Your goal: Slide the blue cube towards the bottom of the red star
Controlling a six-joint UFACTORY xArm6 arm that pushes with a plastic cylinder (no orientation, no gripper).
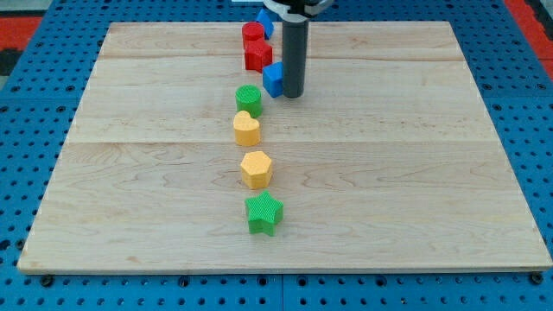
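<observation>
The blue cube (pixel 273 79) sits near the view's top centre, just below and to the right of the red star (pixel 257 56). My tip (pixel 292 94) stands right against the blue cube's right side. A second red block (pixel 252 33) lies just above the red star, and another blue block (pixel 264 22) sits above that, partly hidden by that red block.
A column of blocks runs down the board's (pixel 415 173) middle: a green cylinder (pixel 248 98), a yellow heart-like block (pixel 246 129), a yellow hexagon (pixel 256 168) and a green star (pixel 263 213). The green cylinder lies just below and left of the blue cube.
</observation>
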